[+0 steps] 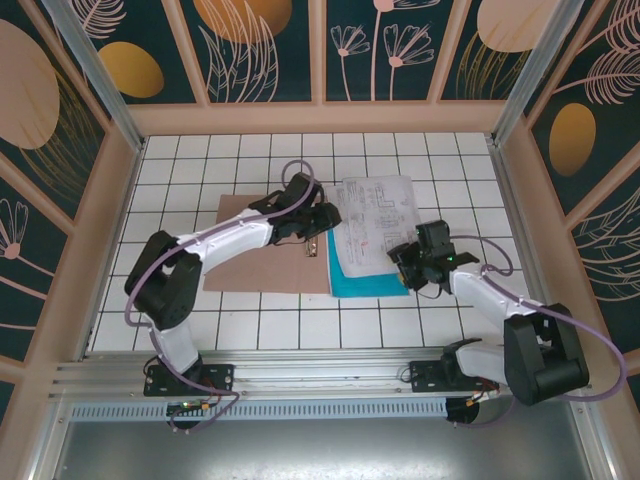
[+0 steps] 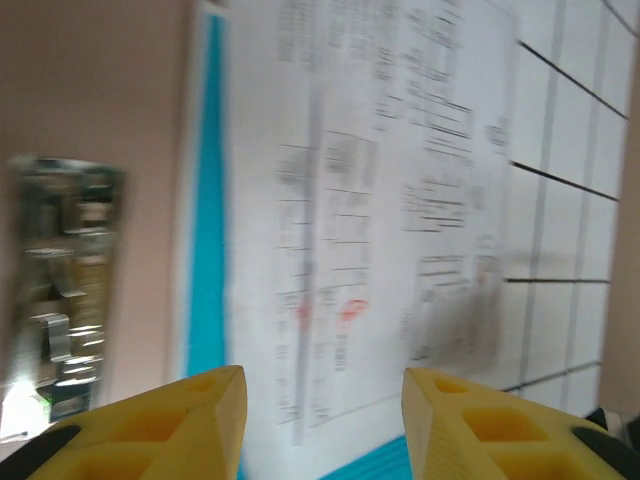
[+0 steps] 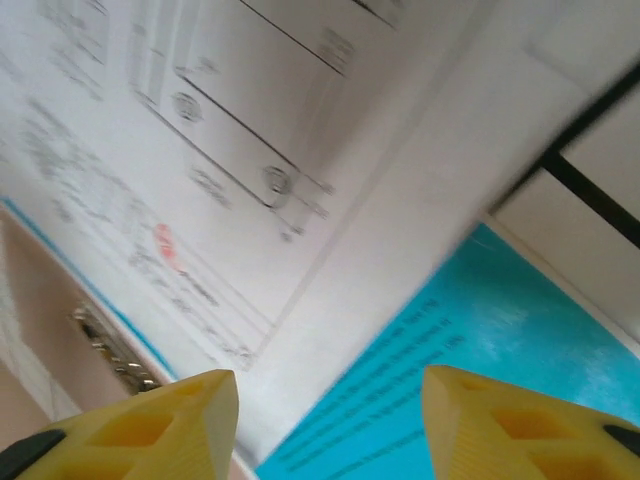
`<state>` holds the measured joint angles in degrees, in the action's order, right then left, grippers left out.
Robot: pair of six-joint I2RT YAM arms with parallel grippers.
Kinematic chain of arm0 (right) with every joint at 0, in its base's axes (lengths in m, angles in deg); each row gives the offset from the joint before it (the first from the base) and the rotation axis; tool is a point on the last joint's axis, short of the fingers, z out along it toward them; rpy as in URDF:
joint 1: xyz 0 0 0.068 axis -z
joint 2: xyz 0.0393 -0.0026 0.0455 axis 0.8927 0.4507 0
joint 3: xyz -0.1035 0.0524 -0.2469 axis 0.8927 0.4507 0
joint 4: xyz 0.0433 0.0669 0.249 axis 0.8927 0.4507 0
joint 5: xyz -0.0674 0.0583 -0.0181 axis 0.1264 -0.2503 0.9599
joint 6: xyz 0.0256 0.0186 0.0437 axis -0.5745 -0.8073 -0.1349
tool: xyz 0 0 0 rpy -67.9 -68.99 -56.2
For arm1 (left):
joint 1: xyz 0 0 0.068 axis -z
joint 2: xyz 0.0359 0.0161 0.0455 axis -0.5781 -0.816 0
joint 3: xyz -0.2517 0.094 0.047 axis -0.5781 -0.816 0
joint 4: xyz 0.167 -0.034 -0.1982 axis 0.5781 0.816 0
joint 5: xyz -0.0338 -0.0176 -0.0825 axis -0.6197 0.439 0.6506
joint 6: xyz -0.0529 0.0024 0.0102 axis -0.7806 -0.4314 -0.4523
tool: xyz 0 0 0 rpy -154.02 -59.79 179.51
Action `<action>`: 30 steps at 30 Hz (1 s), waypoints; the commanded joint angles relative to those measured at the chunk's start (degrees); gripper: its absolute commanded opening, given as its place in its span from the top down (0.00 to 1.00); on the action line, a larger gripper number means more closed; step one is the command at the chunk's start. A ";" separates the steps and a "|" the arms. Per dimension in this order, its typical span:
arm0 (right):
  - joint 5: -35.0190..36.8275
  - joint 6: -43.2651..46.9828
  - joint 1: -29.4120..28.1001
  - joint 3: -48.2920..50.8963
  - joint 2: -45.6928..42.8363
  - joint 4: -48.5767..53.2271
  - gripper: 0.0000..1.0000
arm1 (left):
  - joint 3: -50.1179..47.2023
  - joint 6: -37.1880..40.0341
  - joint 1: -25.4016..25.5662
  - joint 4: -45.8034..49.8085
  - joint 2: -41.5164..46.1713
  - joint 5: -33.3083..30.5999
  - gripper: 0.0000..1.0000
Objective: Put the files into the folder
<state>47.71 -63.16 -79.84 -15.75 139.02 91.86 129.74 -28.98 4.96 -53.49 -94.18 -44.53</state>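
On folder (image 1: 268,272), metal clip (image 1: 313,246); white sheet (image 1: 378,215) overlaps teal sheet (image 1: 365,283); both jaws apart.

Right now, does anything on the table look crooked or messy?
Yes. The white printed sheet lies twisted on the teal sheet, so their edges don't line up and teal pokes out below it. Both sit at the right edge of the folder, not tucked inside it.

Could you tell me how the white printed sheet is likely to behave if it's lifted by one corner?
The white printed sheet looks thin and lies flat, so it would probably droop rather than stay stiff. Resting on the teal sheet, it may well slide when pushed.
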 commanded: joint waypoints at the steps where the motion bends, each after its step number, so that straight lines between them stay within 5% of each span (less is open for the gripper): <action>1: -0.18 5.25 4.45 -1.28 -0.27 0.13 0.50 | 3.75 -1.01 0.94 -4.74 -4.64 5.62 0.56; 10: -4.57 16.23 14.64 -7.90 10.09 -3.98 0.54 | 11.28 2.42 1.32 -4.41 -14.17 8.85 0.58; 30: -2.81 16.59 15.90 -9.79 20.98 -5.26 0.56 | 6.87 3.10 1.38 -5.56 -16.21 7.75 0.56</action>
<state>43.44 -47.33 -64.36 -25.80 159.44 86.17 137.37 -27.32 6.38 -58.26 -109.06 -37.15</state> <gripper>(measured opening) 0.438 0.438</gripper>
